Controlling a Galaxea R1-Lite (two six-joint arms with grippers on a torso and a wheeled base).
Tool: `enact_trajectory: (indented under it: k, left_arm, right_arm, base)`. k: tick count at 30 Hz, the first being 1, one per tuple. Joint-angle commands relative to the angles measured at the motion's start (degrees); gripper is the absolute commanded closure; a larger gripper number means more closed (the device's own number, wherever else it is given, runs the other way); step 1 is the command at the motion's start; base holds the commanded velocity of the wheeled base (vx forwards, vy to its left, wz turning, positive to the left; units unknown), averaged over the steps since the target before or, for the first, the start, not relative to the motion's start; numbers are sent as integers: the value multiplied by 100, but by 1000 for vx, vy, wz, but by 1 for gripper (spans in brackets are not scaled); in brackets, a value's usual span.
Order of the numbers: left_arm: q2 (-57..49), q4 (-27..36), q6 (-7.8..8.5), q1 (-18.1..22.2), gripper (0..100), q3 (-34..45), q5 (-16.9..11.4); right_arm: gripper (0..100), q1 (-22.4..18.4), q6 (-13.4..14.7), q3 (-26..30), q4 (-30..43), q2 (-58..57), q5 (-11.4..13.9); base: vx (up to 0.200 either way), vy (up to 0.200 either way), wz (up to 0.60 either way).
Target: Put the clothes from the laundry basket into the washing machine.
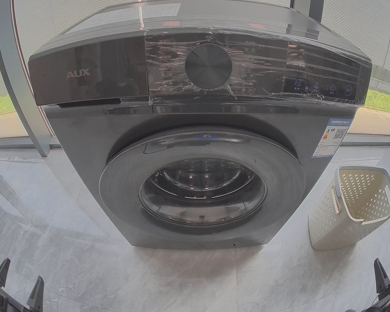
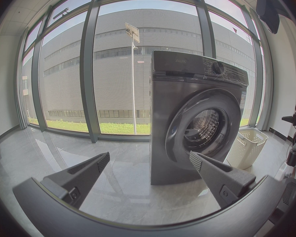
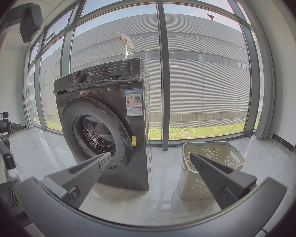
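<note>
Down low the left claw (image 2: 148, 157) and right claw (image 3: 149, 157) gape apart, holding nothing; beyond, the laundry basket (image 1: 329, 222) on the floor beside the washing machine (image 1: 203, 122) looks empty and the door (image 1: 202, 189) is shut, so loading seems finished.

A: Counts, quick. Washers?
B: One washing machine (image 1: 91, 139). One round door (image 1: 121, 183), one dial (image 1: 208, 66).
A: Baskets?
B: One laundry basket (image 1: 329, 222).
A: Stickers?
B: Several on the machine, among them one energy label (image 1: 332, 137), one small yellow sticker (image 3: 134, 141).
A: Grippers?
B: Two: left gripper (image 2: 148, 154), right gripper (image 3: 149, 155). Two fingers each.
</note>
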Motion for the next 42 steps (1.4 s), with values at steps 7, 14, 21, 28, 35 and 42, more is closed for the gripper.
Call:
enact_trajectory:
  k: [7,14,21,28,35,42]
  left_arm:
    - [-93,-1,-40,1,0,92,-6]
    - [-93,-1,-75,1,0,92,-6]
    - [-93,-1,-93,1,0,92,-6]
    - [-93,-1,-110,-8,0,92,-6]
    - [-93,-1,-40,1,0,92,-86]
    - [-93,-1,-49,-8,0,92,-77]
  right_arm:
    - [0,1,419,66,144,-66,-103]
    - [0,1,578,57,153,-66,-1281]
    - [0,19,-38,101,364,13,-297]
    - [0,27,-73,66,460,4,-376]
    - [0,-8,-108,101,390,-5,-323]
    - [0,1,-73,101,390,-5,-367]
  base:
    - [0,0,0]
    - [0,0,0]
    - [0,0,0]
    - [0,0,0]
    - [0,0,0]
    - [0,0,0]
